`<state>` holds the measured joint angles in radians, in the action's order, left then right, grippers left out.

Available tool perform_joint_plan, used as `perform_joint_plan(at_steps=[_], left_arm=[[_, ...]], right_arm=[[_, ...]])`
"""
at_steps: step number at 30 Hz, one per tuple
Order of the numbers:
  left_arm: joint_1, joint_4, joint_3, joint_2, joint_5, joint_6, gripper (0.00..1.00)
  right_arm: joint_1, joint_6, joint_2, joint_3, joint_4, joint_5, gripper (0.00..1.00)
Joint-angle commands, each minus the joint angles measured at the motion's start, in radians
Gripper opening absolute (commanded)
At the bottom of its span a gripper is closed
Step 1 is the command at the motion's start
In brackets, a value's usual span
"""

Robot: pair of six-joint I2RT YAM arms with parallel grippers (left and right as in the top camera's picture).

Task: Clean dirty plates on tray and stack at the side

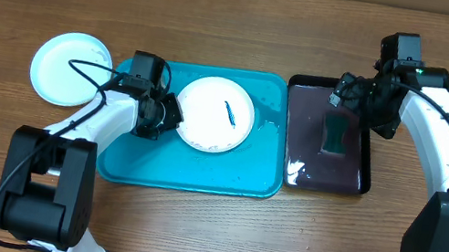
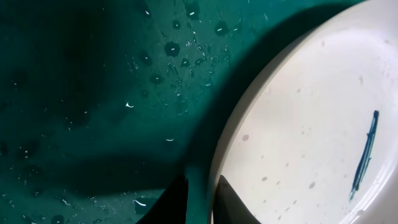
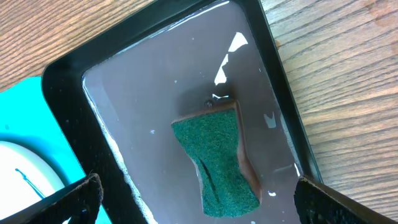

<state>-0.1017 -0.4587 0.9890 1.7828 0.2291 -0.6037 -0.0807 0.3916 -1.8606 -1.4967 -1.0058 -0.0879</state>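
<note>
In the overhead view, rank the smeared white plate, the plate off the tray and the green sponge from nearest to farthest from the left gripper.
1. smeared white plate, on the turquoise tray, rim between the jaws of the left gripper.
2. pale plate, on the table at the far left.
3. green sponge, in the black tray on the right.

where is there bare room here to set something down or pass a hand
Free: on the tray, the front strip and right end beside the smeared plate; bare table in front of both trays. Crowded: that plate's left rim, between the closing jaws of the left gripper; the black tray, under the open right gripper.
</note>
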Motion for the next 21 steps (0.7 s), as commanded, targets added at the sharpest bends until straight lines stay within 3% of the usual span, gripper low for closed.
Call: perform_joint_plan(at_steps=[1, 7, 11, 21], left_arm=[[0.023, 0.0, 0.015, 0.011, 0.065, 0.029, 0.16], [0.024, 0.002, 0.015, 0.011, 0.079, 0.051, 0.13], [0.024, 0.002, 0.015, 0.011, 0.079, 0.051, 0.04], [0.023, 0.002, 0.014, 0.011, 0.079, 0.065, 0.04]], right_arm=[[0.001, -0.003, 0.019, -0.006, 0.005, 0.013, 1.0], [0.001, -0.003, 0.019, -0.006, 0.005, 0.013, 1.0], [0.001, -0.003, 0.019, -0.006, 0.005, 0.013, 1.0], [0.001, -0.003, 0.019, -0.006, 0.01, 0.022, 1.0]])
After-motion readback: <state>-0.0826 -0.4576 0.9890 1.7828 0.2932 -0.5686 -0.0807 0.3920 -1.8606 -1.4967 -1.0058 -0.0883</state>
